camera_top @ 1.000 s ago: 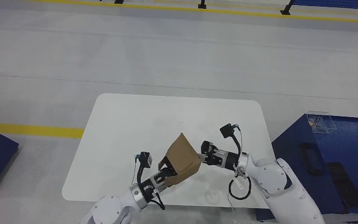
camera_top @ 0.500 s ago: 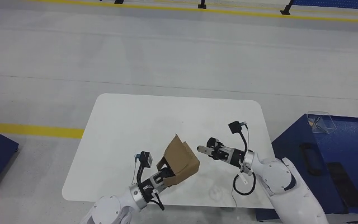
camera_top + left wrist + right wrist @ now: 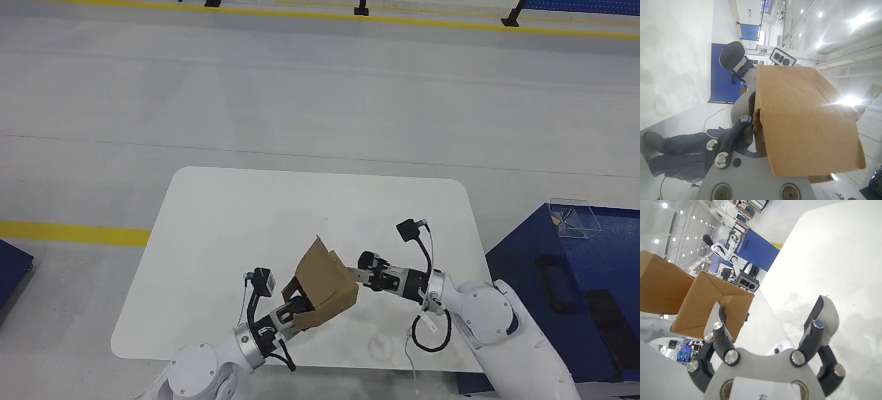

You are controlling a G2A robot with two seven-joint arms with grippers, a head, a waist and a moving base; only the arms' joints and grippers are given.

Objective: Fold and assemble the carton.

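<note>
Left gripper (image 3: 289, 313) clamps carton (image 3: 325, 280) near the table (image 3: 200, 300)'s front edge; spread right gripper (image 3: 357, 271)'s push could dislodge it.

The top camera looks down from high on the table (image 3: 250, 220), while both wrist cameras closely face the carton (image 3: 800, 113).

Brown carton (image 3: 325, 277), tilted, aloft (flaps partly open)

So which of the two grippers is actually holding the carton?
The left gripper: it is shut on the edge of the carton. The right gripper is open, its fingers spread wide, one of them right by a carton flap.
</note>
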